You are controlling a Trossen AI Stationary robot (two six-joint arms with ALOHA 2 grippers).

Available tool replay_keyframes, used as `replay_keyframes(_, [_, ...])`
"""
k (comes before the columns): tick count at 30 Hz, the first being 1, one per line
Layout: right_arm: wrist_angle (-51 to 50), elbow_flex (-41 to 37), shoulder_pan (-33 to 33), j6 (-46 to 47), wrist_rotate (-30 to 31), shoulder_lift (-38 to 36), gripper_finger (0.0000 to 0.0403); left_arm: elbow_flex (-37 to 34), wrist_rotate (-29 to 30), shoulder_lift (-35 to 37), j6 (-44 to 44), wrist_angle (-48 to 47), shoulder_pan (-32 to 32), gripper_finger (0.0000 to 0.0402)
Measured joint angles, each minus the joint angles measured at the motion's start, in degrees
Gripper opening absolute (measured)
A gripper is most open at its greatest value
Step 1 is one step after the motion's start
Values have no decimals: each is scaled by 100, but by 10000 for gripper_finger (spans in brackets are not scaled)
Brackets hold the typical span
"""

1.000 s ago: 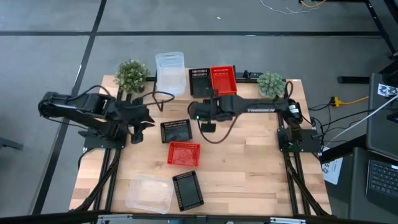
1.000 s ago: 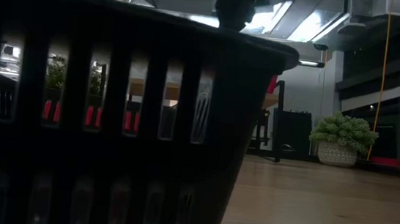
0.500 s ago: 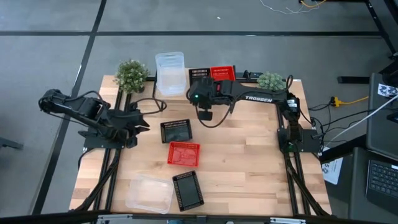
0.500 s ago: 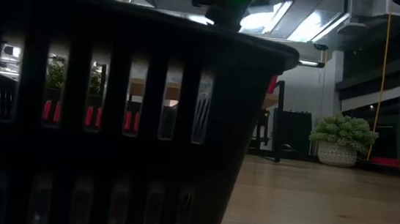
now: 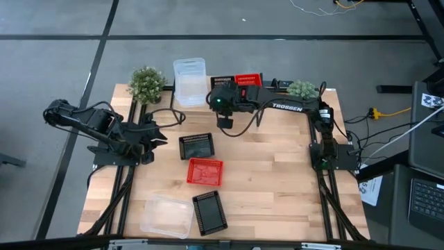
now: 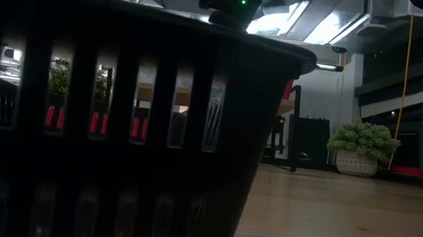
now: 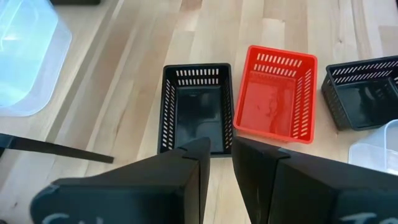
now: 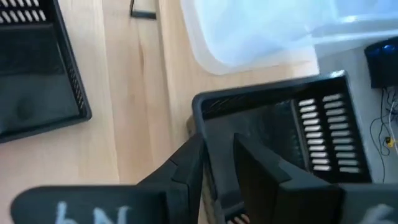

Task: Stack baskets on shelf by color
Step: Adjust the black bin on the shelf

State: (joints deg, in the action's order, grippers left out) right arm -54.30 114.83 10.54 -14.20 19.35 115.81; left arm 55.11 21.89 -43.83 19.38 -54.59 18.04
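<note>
Low view is mostly blocked by the front black basket [image 6: 117, 125], which sits right against the lens at the near edge of the table [image 5: 277, 173], beside the front clear basket [image 5: 166, 215].

A bit further in, the left gripper [image 7: 216, 168] hovers to the left of the middle black basket [image 7: 194, 112], with the loose red basket [image 7: 277, 93] next to it. Its fingers are nearly together with a slim gap, and it holds nothing.

At the back, the right gripper [image 8: 217, 165] hovers by the near wall of the back black basket [image 8: 311, 124], not gripping it. That basket sits in the back row between the back clear basket [image 5: 189, 80] and the back red basket [image 5: 248, 81].

My guess is these bins weigh next to nothing, and the thin mesh plastic will flex and feel a bit slick. Pinching the wall just under the rim seems the sensible hold. A basket held by one wall will probably tilt, so keep it level when nesting.
</note>
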Motion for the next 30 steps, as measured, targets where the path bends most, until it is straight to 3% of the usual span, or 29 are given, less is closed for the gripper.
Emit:
replay_keyframes(18, [724,228,99,-133,252,173,90,0,-4,-2,13,0,0,59])
replay_keyframes(30, [-1521,723,99,492,26,158,90,0,-4,0,4,0,0,60])
